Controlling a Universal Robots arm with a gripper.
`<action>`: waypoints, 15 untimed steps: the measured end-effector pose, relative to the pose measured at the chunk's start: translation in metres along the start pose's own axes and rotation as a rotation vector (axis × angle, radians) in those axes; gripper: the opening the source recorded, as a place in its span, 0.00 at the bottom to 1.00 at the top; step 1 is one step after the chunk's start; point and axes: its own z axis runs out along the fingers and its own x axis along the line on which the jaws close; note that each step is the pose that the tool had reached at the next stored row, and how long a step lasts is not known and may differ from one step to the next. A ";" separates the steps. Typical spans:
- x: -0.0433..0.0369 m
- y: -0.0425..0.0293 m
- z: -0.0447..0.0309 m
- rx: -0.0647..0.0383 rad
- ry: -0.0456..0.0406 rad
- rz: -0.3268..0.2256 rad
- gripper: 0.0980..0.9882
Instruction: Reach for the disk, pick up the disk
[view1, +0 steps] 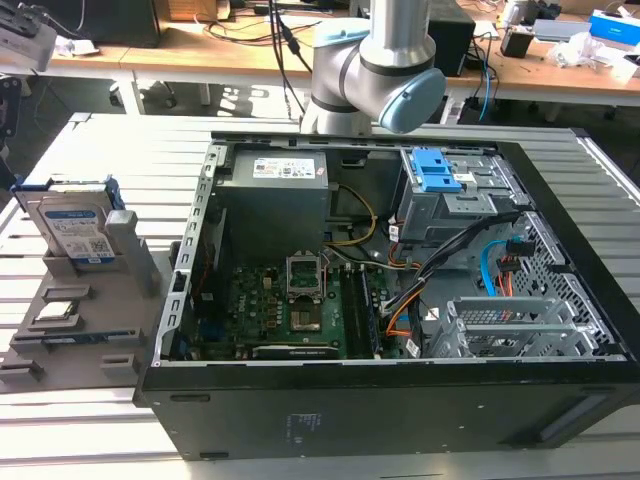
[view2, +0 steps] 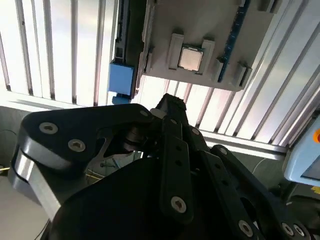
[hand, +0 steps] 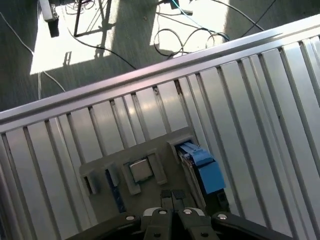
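Observation:
The disk (view1: 78, 228) stands upright on edge in a grey holder (view1: 95, 335) at the exterior view's left, its white-and-blue label facing the camera. In both wrist views the disk shows edge-on from above, as a blue side rail (hand: 202, 167) (view2: 121, 80). My gripper (hand: 172, 196) hangs well above the holder with its black fingers pressed together and nothing between them. Its tip (view2: 168, 102) lies over the holder's edge, between the disk and the processor chip.
A small square silver chip (hand: 140, 170) (view2: 190, 58) sits in the holder beside the disk. An open black computer case (view1: 400, 385) fills the slatted metal table's middle, with a drive cage and blue latches (view1: 438, 172). The arm's base (view1: 372, 70) stands behind it. Cables (hand: 190, 35) lie on the floor.

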 end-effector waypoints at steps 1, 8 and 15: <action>0.0000 0.0000 0.0000 0.000 0.0006 -0.016 0.01; 0.0000 0.0000 0.0000 0.000 0.0073 -0.193 0.01; 0.0000 0.0000 0.0000 0.000 0.0101 -0.265 0.01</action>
